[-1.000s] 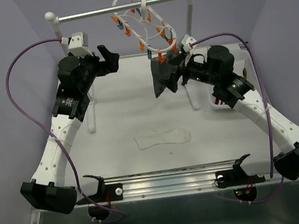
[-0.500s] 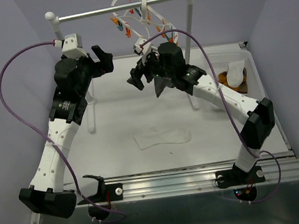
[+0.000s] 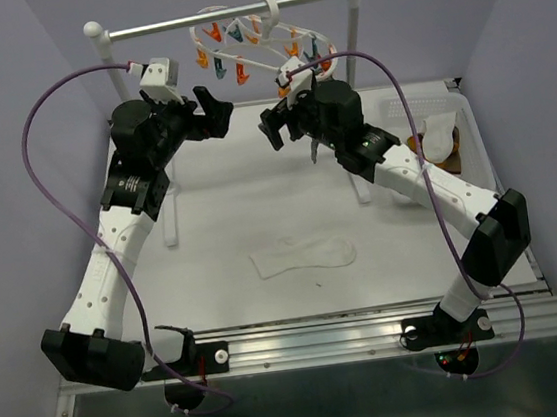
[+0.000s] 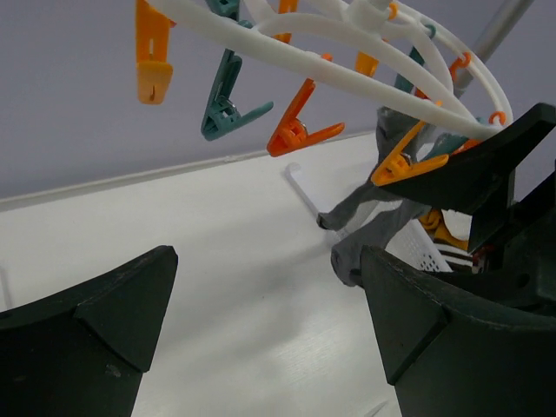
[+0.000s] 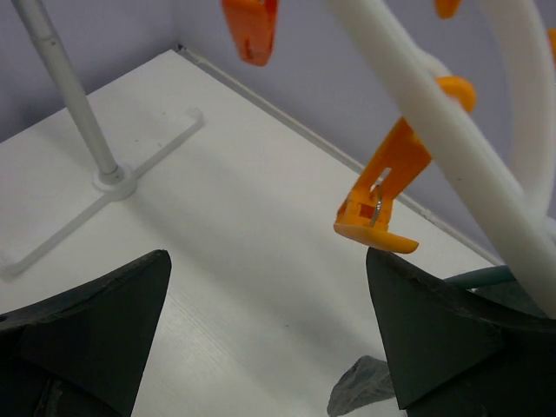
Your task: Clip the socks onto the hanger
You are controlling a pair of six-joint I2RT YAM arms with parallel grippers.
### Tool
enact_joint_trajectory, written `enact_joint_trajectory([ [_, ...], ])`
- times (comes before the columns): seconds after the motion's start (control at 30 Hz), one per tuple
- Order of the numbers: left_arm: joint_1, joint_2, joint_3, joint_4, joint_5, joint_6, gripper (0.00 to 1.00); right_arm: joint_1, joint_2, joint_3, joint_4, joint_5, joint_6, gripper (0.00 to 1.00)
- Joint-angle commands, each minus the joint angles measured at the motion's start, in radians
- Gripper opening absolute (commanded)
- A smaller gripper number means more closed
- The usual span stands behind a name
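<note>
The white oval hanger (image 3: 258, 42) hangs from the rail, its orange and teal clips dangling. A grey sock (image 4: 375, 215) hangs from one clip; in the top view my right arm hides most of it. A white sock (image 3: 304, 257) lies flat in the middle of the table. My left gripper (image 3: 213, 109) is open and empty, just left of and below the hanger ring (image 4: 347, 50). My right gripper (image 3: 275, 128) is open under the ring (image 5: 417, 95). An orange clip (image 5: 387, 187) hangs just above its right finger, and the grey sock's tip (image 5: 360, 391) shows below.
The metal rail (image 3: 187, 21) spans two ball-topped posts with flat feet on the table (image 3: 218, 205). A white perforated basket (image 3: 403, 109) at the right holds more socks (image 3: 438, 140). Purple cables loop from both wrists.
My right arm has shifted a little left under the hanger, its jaws open throughout. The hanger has swung and turned. My left gripper has shifted slightly right toward it.
</note>
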Motion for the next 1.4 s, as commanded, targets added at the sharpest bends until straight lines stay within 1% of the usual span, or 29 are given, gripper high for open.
enact_joint_trajectory([
  [0.0,0.006,0.048,0.056,0.077,0.146,0.054,0.99,-0.025,-0.078,-0.046,0.108,0.049,0.002,1.00],
  [0.1,0.004,0.076,0.071,0.094,0.226,0.072,0.99,-0.045,-0.107,-0.075,0.110,0.062,0.002,1.00],
  [0.23,0.004,0.099,0.088,0.107,0.273,0.075,0.99,-0.071,-0.133,-0.100,0.110,0.066,0.014,1.00],
  [0.4,0.003,0.139,0.120,0.118,0.289,0.069,0.99,-0.082,-0.159,-0.137,0.116,0.010,0.014,1.00],
  [0.5,0.001,0.159,0.140,0.100,0.283,0.064,0.99,-0.091,-0.167,-0.141,0.122,0.006,0.011,1.00],
  [0.67,0.001,0.136,0.125,0.103,0.306,0.055,0.99,-0.132,-0.162,-0.137,0.127,0.037,0.023,1.00],
  [0.77,-0.001,0.107,0.102,0.132,0.313,0.052,0.99,-0.158,-0.161,-0.137,0.131,0.026,0.042,1.00],
  [0.87,-0.002,0.096,0.099,0.138,0.358,0.034,0.99,-0.186,-0.171,-0.151,0.139,-0.009,0.039,1.00],
  [0.9,-0.005,0.099,0.105,0.138,0.388,0.032,0.99,-0.186,-0.180,-0.157,0.140,-0.061,0.028,1.00],
  [0.93,-0.008,0.101,0.108,0.138,0.432,0.031,0.99,-0.195,-0.185,-0.167,0.142,-0.079,0.022,1.00],
  [1.0,-0.031,0.101,0.108,0.138,0.444,0.046,0.99,-0.195,-0.194,-0.177,0.142,-0.124,0.017,1.00],
  [1.1,-0.039,0.101,0.113,0.121,0.428,0.067,0.99,-0.195,-0.210,-0.190,0.142,-0.168,0.004,1.00],
  [1.17,-0.037,0.095,0.114,0.089,0.386,0.081,0.99,-0.204,-0.217,-0.194,0.142,-0.170,0.004,1.00],
  [1.23,-0.039,0.070,0.106,0.068,0.317,0.096,0.99,-0.204,-0.222,-0.197,0.142,-0.159,0.002,1.00],
  [1.3,-0.039,0.027,0.079,0.045,0.277,0.110,0.99,-0.204,-0.225,-0.198,0.142,-0.145,0.004,1.00],
  [1.37,-0.039,-0.007,0.056,0.037,0.195,0.126,0.99,-0.214,-0.226,-0.200,0.142,-0.141,0.004,1.00],
])
